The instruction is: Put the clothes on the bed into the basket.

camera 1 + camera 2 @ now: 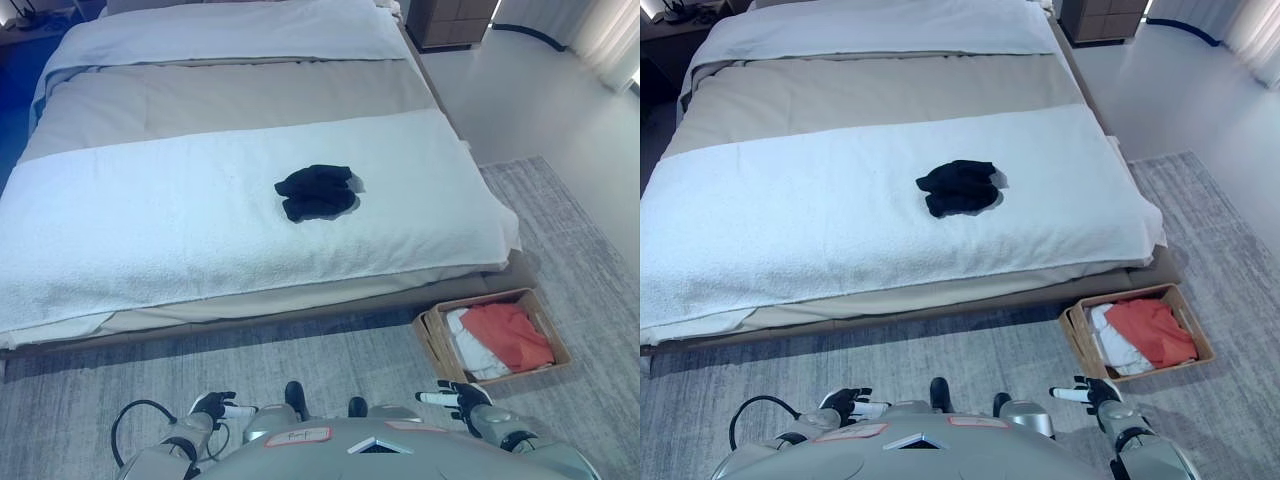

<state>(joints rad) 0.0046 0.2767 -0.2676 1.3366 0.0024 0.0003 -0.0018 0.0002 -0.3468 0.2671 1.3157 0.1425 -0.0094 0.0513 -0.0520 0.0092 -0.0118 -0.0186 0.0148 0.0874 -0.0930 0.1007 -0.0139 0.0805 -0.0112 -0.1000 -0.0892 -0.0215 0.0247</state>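
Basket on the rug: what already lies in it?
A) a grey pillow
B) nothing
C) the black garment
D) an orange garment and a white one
D: the basket beside the bed's corner holds an orange garment lying partly over a white one, while the black garment lies on the bed.

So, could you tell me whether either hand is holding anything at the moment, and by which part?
Nothing is held. The left hand and right hand hang empty, fingers relaxed, above the rug; the black garment lies untouched on the bed.

Two head-mounted eyes, high, looking down, both sharing bed [250, 210] and basket [545, 335]
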